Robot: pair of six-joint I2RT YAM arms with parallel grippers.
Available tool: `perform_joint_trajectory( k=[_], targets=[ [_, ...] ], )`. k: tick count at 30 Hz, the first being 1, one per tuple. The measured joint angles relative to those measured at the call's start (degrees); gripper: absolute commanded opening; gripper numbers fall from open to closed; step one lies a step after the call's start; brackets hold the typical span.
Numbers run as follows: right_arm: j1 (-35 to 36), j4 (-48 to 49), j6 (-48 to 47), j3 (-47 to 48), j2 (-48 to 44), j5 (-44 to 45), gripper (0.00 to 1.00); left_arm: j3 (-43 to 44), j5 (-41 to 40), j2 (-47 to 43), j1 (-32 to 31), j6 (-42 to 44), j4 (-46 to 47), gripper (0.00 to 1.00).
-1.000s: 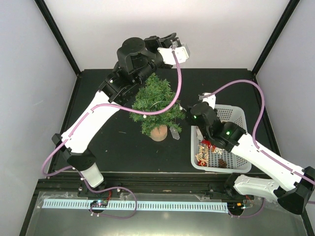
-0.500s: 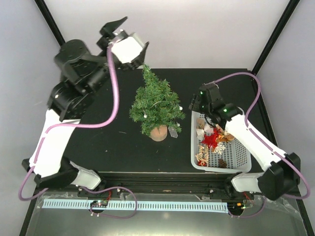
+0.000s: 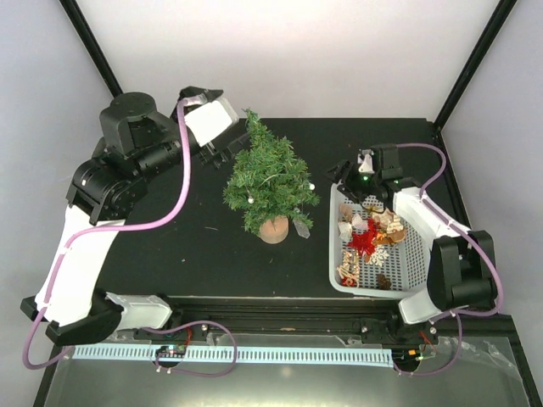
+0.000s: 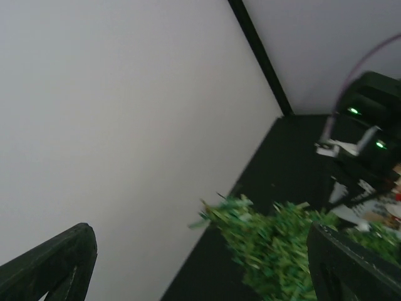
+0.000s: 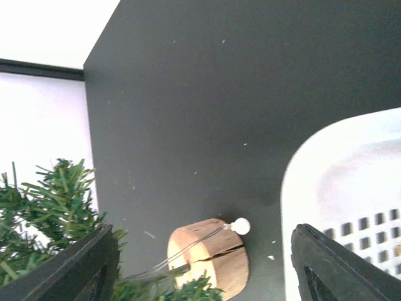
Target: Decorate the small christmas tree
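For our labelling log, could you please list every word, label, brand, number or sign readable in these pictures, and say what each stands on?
None: no word, label, brand, number or sign can be read in any view.
The small christmas tree and the white basket show no print.
The ornaments in the basket are too small to tell.

The small christmas tree (image 3: 270,174) has rough, bristly green needles over a pale bare-wood disc base (image 5: 210,257) (cracked, unvarnished). The table (image 3: 187,246) is matt black and dust-flecked. The basket (image 5: 332,169), lower right, is smooth white perforated plastic.
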Motion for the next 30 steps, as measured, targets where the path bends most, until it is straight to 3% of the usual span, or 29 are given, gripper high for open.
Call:
perform_joint_trajectory(
  k=[8,30],
  targets=[
    [0.1,-7.3,-7.1,10.2,1.0,-0.2,0.77,-6.3,2.8,-3.4,1.2,-0.6,-2.1,0.92],
    [6.2,-17.8,-12.8,11.5,5.9,7.6,0.75,-13.3,4.3,-7.7,4.3,-2.8,-1.7,0.93]
  ],
)
